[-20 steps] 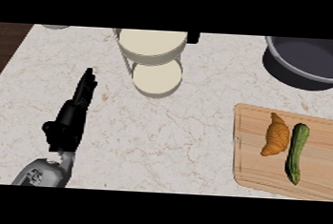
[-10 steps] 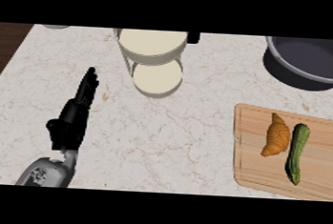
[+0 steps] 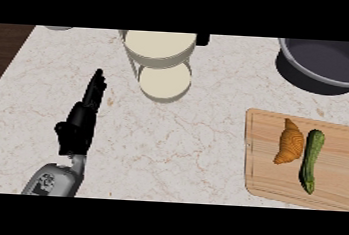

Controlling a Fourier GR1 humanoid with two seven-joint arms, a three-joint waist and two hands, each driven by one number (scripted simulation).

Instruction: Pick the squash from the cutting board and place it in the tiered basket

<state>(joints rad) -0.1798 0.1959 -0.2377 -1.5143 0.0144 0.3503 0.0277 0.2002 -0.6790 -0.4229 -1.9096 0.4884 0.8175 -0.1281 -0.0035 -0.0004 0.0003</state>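
A long green squash lies on the wooden cutting board at the right, close beside an orange croissant to its left. The cream tiered basket stands at the top centre, its lower tier nearer to me. My left hand rests over the counter at the left, fingers straight and pointing away, holding nothing, far from the board. My right hand does not show.
A dark grey pot sits at the top right, just beyond the board. The marble counter ends in a dark wooden strip at the far left.
My left hand has shifted slightly to the right and up. The squash, croissant and basket stay where they were.
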